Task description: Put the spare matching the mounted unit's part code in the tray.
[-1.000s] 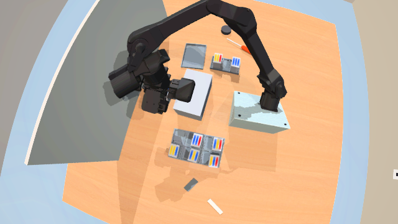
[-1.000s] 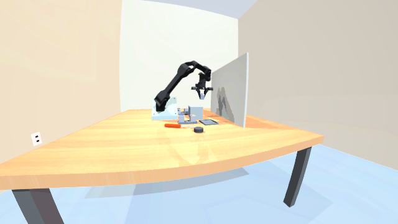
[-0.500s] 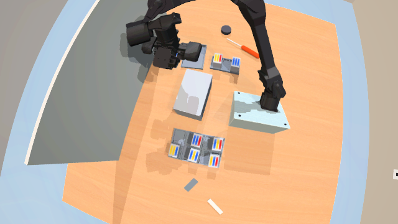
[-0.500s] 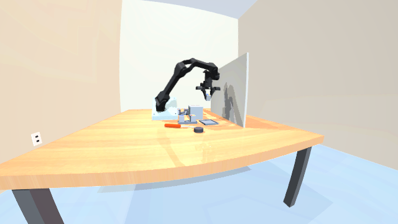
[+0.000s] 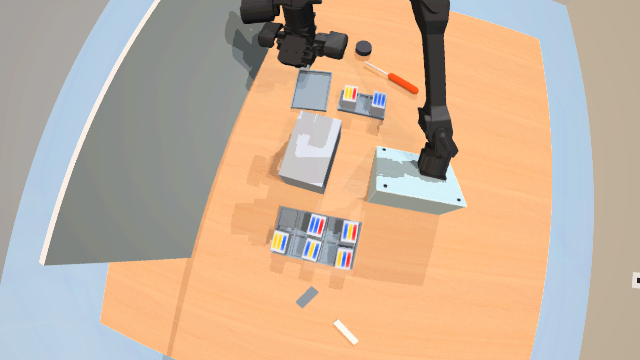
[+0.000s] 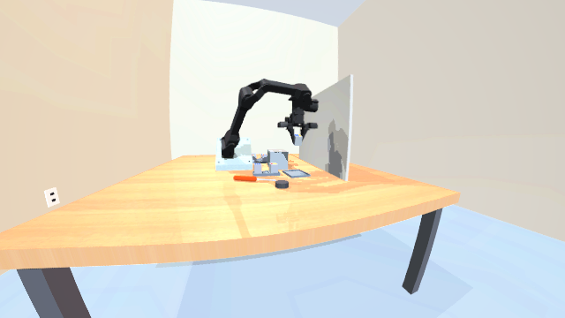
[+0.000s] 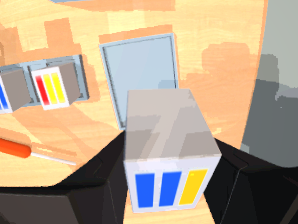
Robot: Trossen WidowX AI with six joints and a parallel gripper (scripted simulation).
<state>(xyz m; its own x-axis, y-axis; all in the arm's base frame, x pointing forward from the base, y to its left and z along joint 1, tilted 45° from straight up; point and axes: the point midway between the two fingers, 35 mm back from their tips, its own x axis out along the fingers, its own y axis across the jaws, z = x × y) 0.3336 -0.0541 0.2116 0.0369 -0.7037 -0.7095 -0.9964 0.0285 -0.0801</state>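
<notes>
My gripper point(image 5: 298, 54) point(image 6: 298, 135) point(image 7: 158, 134) is shut on a grey spare block point(image 7: 168, 143) point(image 6: 298, 140). Its label has two blue bars and one yellow bar. I hold it in the air just beyond the far end of the empty grey tray point(image 5: 312, 92) point(image 7: 143, 70) point(image 6: 296, 173). A large grey box point(image 5: 312, 150) point(image 6: 277, 156) stands on the table just in front of the tray. No code shows on it in these views. A grey rack point(image 5: 290, 217) nearer the front holds several spares with coloured bars.
A small holder point(image 5: 362, 109) beside the tray carries a red-yellow spare point(image 5: 349, 93) point(image 7: 48, 86) and a blue one point(image 5: 379, 99). An orange-handled screwdriver point(image 5: 395, 77) point(image 6: 249, 177) and a black puck point(image 5: 363, 48) point(image 6: 282, 184) lie close by. A tall grey panel point(image 5: 150, 150) point(image 6: 331, 128) stands to the left.
</notes>
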